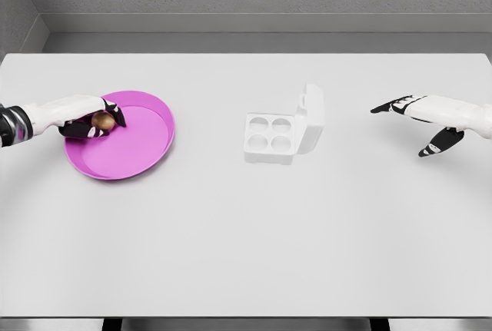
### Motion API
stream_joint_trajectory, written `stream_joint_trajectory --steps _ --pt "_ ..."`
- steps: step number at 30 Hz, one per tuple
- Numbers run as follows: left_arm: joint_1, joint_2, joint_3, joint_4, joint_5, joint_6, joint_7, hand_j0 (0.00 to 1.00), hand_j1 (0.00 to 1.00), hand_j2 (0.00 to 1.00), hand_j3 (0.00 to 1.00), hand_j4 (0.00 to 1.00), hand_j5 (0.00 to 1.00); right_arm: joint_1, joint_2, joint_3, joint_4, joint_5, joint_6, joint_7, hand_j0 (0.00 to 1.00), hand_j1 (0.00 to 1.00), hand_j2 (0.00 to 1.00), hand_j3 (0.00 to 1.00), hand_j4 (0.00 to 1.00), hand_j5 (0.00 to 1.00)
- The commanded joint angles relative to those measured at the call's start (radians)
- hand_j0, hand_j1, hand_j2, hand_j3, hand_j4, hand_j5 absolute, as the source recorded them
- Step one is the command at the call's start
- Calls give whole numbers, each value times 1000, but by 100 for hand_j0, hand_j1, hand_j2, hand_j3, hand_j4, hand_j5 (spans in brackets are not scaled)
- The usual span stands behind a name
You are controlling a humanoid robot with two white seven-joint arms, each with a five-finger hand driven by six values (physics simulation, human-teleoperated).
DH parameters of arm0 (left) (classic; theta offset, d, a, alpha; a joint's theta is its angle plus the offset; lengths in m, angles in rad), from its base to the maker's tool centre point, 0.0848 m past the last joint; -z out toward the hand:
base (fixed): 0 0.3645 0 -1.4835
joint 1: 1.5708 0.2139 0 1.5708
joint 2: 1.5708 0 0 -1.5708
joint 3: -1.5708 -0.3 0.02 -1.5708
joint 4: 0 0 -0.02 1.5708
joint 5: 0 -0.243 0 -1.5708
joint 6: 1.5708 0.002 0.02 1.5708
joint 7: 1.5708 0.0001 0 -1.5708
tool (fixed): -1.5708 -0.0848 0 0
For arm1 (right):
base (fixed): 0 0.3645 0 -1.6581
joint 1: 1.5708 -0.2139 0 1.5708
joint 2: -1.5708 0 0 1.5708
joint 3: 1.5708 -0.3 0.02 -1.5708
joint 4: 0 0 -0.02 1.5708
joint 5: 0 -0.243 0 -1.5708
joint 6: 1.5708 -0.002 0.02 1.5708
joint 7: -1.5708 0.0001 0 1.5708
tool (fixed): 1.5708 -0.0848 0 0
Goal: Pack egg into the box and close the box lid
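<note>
**Op A:** One table (246,254) fills most of my head view: a plain white top with its near edge across the bottom of the frame. Behind it I see a grey wall and a strip of grey floor. What do you read on your side?

**Op B:** I see the same. My left hand (91,118) comes in from the left edge and sits over the far-left part of the pink plate (146,143). Its fingers are curled around the egg (103,121), so I call that a firm grasp. The egg is brown and shows between the dark fingers.

**Op A:** Which way does the egg point?

**Op B:** I cannot tell. The fingers cover too much of it, and what shows looks nearly round, so I will not name its long axis. I also cannot say whether it touches the plate or hangs just above it.

**Op A:** And the box (280,127)?

**Op B:** It lies well to the right of my left hand, between the two hands. Its lid stands up on the side toward my right hand, and four round cups face up, all bare. Its long side runs left to right.

**Op A:** My right hand (419,120) hovers beyond the box, well apart from it, with the fingers stretched out and loose and nothing in them. Both forearms are cut off by the frame edges.
</note>
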State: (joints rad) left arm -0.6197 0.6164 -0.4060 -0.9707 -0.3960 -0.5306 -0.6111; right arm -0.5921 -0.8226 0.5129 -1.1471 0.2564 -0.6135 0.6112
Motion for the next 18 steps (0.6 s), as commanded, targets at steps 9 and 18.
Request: stream_joint_trajectory --steps 9,18 --pt "0 -9 -13 -11 45 3 0 30 30 30 30 30 30 0 -1 -1 0 -6 3 0 100 100 100 100 100 100" --pt "6 -6 -13 -100 157 4 0 25 25 25 25 25 25 0 -1 -1 0 -6 3 0 100 100 100 100 100 100"
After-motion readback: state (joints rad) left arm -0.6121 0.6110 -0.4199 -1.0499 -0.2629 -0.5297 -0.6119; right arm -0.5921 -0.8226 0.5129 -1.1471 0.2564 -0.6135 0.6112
